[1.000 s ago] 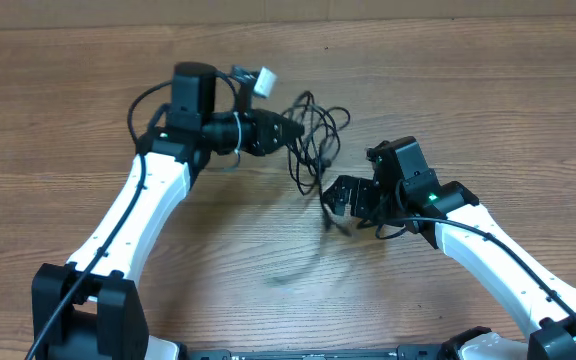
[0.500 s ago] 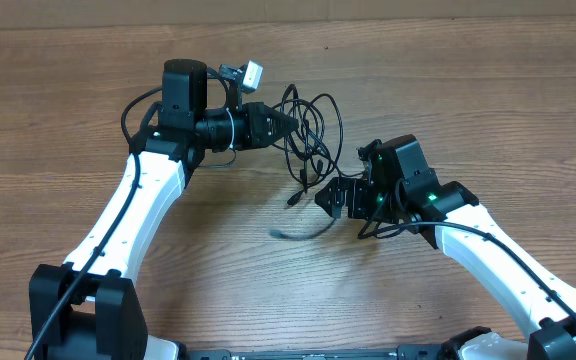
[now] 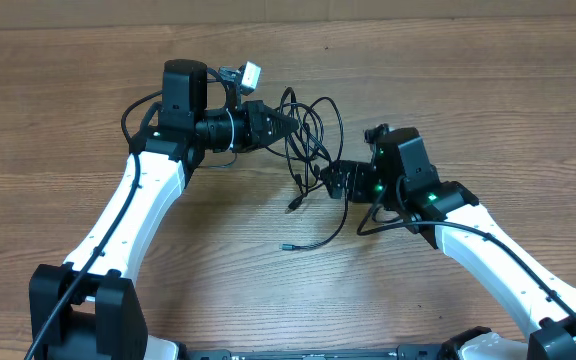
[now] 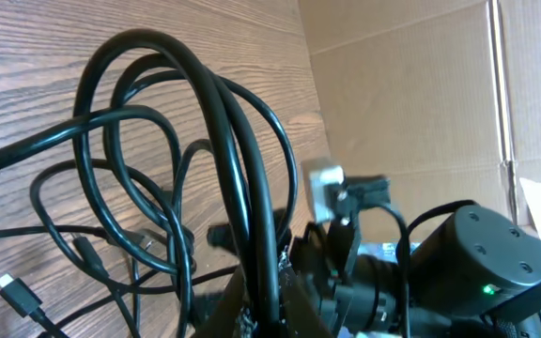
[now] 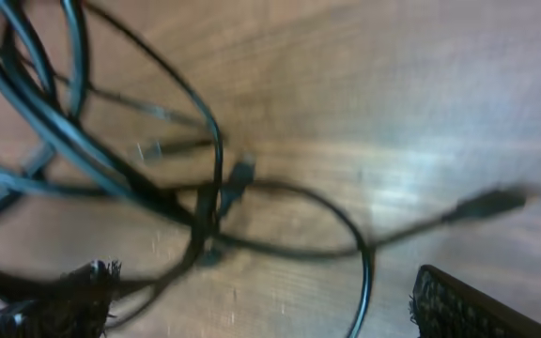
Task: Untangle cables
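The thin black cables (image 3: 310, 135) form a tangled bunch of loops at the table's middle, lifted at the left side. My left gripper (image 3: 290, 122) is shut on strands of the bunch; in the left wrist view the cords (image 4: 219, 169) run down between its fingers (image 4: 266, 305). One cable end (image 3: 313, 242) trails toward the front with a small plug (image 3: 286, 246) on the wood. My right gripper (image 3: 334, 182) is open just right of the bunch's lower part; its wrist view shows blurred loops (image 5: 205, 178) and a plug (image 5: 491, 200) ahead of the spread fingers (image 5: 261, 300).
The wooden table (image 3: 488, 90) extends around both arms. A small white camera sticks up on my left wrist. Cardboard (image 4: 411, 84) stands at the table's far edge in the left wrist view.
My left gripper held the bunch and stayed in place. My right gripper stayed open and moved up toward the bunch. The loose end dropped onto the table in front.
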